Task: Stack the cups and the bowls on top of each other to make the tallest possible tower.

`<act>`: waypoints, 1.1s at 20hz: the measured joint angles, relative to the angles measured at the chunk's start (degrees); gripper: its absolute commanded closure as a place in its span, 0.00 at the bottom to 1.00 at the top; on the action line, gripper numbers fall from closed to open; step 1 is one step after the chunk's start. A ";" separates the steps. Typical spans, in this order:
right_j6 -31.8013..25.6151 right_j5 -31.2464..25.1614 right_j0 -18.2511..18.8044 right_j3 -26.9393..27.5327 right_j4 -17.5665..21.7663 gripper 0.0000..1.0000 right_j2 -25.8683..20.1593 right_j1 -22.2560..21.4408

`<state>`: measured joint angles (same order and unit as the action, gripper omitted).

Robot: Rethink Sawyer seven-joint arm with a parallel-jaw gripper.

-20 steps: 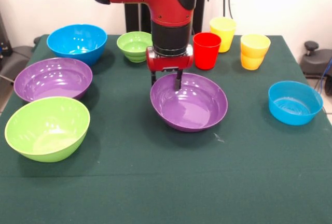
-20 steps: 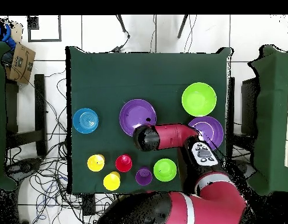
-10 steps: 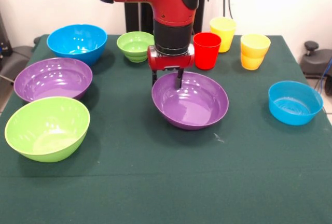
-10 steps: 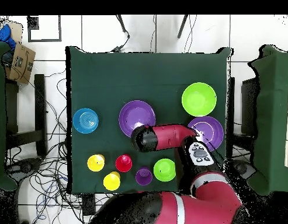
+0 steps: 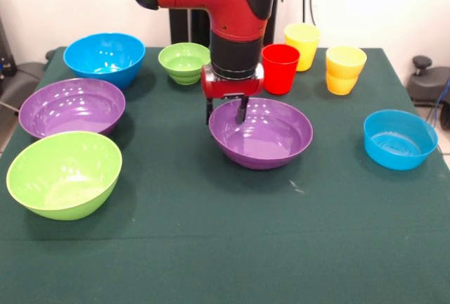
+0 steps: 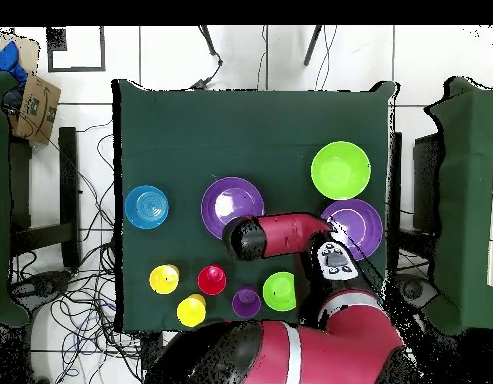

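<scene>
purple bowl point(image 5: 261, 135), glossy and round, rim between the tool's point(image 5: 225, 112) open fingers

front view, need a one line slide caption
Sawyer gripper straddles the rim of a purple bowl amid scattered bowls and cups.

The red and black arm point(image 5: 235, 8) descends vertically over the centre of the table, wrist pointing straight down, with the gripper point(image 5: 226, 110) open around the rim of the purple bowl point(image 5: 264, 135), one finger inside and one outside.
</scene>
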<state>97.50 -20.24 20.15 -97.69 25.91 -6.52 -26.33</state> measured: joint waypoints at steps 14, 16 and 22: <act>0.00 -0.04 1.92 3.82 0.02 0.00 -0.97 0.80; 0.00 -0.55 2.65 4.57 0.02 0.00 -1.55 0.46; 0.00 -0.81 3.71 5.72 0.04 0.00 -2.19 0.34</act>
<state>97.50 -21.05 23.86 -91.97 25.95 -8.71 -25.99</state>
